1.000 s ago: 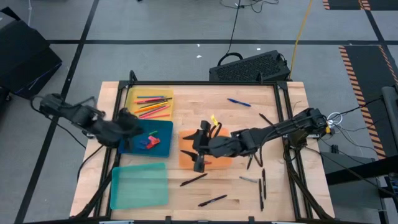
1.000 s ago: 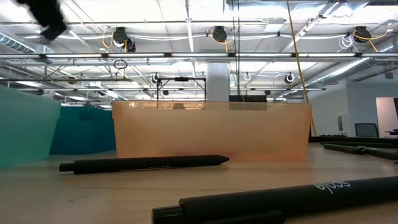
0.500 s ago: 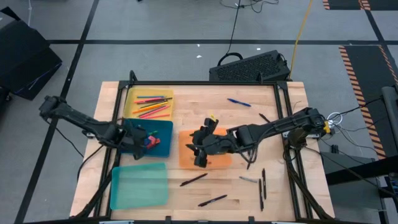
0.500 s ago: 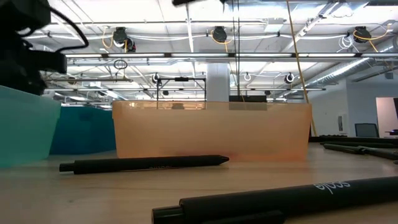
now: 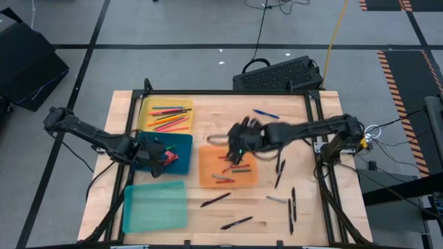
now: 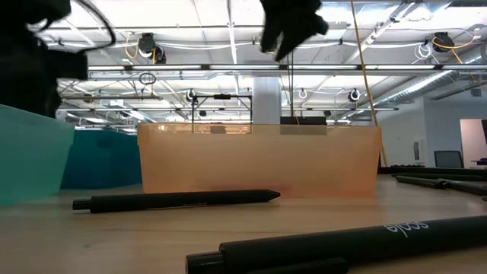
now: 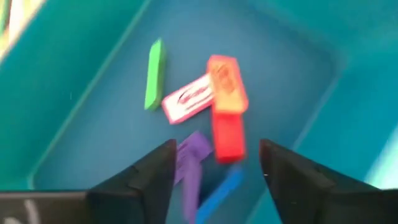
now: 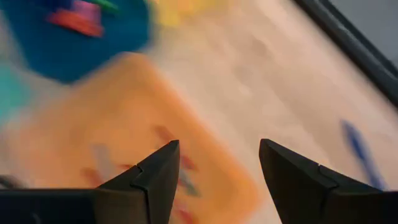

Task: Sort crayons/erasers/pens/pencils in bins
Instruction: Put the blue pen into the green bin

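Erasers [image 7: 214,106] in blue bin [image 5: 181,142]; crayons [image 5: 230,169] in orange bin [image 5: 208,153].

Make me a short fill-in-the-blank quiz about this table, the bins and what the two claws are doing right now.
1. The pencils lie in the ____ bin.
2. The left claw hangs open over the dark ____ bin holding erasers.
3. The teal bin holds ____.
4. The right claw is open and holds ____.

Missing words: yellow; blue; nothing; nothing
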`<control>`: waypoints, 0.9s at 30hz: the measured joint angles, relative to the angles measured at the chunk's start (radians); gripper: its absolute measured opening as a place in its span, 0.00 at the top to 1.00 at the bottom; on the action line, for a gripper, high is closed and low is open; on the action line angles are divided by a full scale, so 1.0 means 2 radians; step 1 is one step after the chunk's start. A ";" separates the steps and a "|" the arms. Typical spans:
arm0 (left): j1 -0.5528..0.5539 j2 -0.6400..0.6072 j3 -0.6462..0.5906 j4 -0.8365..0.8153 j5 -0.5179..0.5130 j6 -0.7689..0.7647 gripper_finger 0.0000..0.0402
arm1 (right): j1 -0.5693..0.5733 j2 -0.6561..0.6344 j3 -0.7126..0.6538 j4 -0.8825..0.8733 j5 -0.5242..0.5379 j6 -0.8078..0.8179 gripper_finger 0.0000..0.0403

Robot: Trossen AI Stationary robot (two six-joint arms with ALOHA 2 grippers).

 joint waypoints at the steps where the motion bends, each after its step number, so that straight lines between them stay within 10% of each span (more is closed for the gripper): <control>1: 0.000 -0.006 0.011 -0.001 -0.003 0.002 0.39 | -0.014 -0.006 -0.004 -0.018 0.001 0.000 0.47; 17: 0.074 -0.071 0.111 0.049 -0.081 0.000 0.35 | -0.358 -0.070 -0.263 0.104 -0.174 -0.272 0.47; 27: 0.204 -0.071 0.131 0.157 -0.044 0.038 0.35 | -0.441 0.002 -0.277 0.148 -0.208 -0.400 0.47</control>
